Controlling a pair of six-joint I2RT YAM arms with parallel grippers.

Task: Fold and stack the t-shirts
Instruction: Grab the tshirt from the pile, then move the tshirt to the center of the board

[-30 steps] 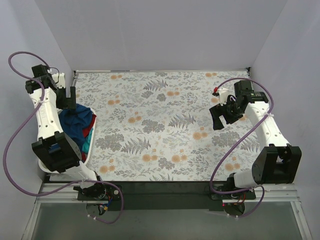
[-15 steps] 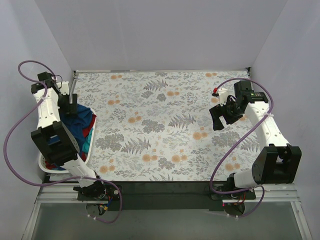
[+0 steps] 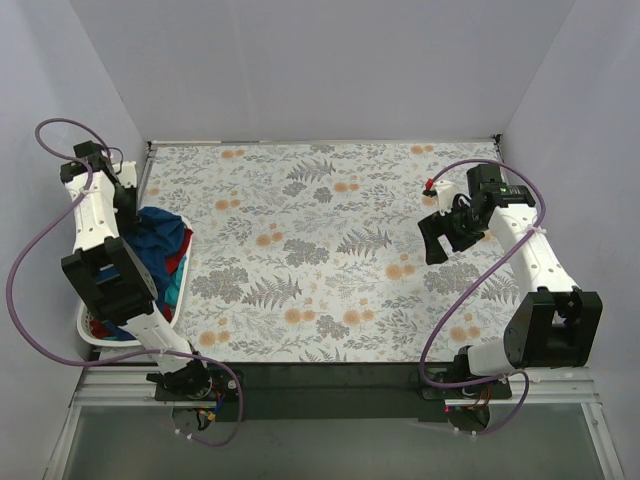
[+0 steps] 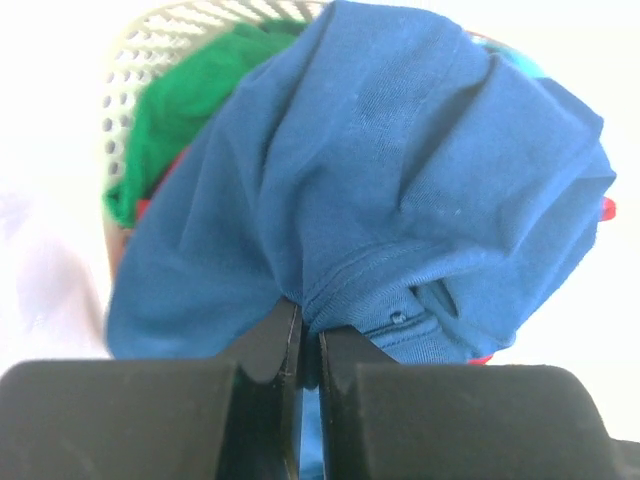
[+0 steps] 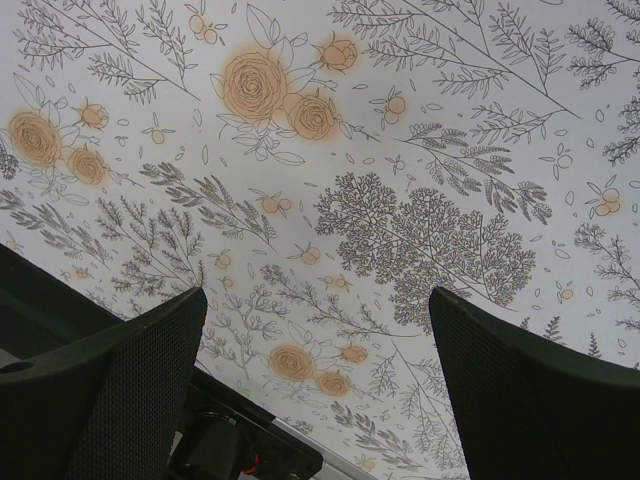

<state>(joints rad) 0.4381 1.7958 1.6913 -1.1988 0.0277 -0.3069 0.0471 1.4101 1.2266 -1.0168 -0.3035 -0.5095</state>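
Observation:
A heap of t-shirts fills the white basket [image 3: 88, 330] at the table's left edge. On top lies the blue t-shirt [image 3: 160, 238], with a red one [image 3: 183, 263] and a teal one [image 3: 172, 292] showing beneath it. My left gripper [image 3: 134, 206] reaches down into the heap at its far side. In the left wrist view that gripper [image 4: 310, 340] is shut on a bunched fold of the blue t-shirt [image 4: 400, 180]. My right gripper [image 3: 436, 240] hangs over the table's right side. It [image 5: 318, 300] is open, with only table cover between its fingers.
A green cloth [image 4: 190, 110] lies in the basket behind the blue shirt, next to the slatted rim [image 4: 150, 40]. The floral table cover [image 3: 330, 250] spans the table between the arms. Grey walls close in the left, far and right sides.
My left gripper dropped into the basket's heap and shut on the blue t-shirt. The right arm stayed nearly still, its gripper open.

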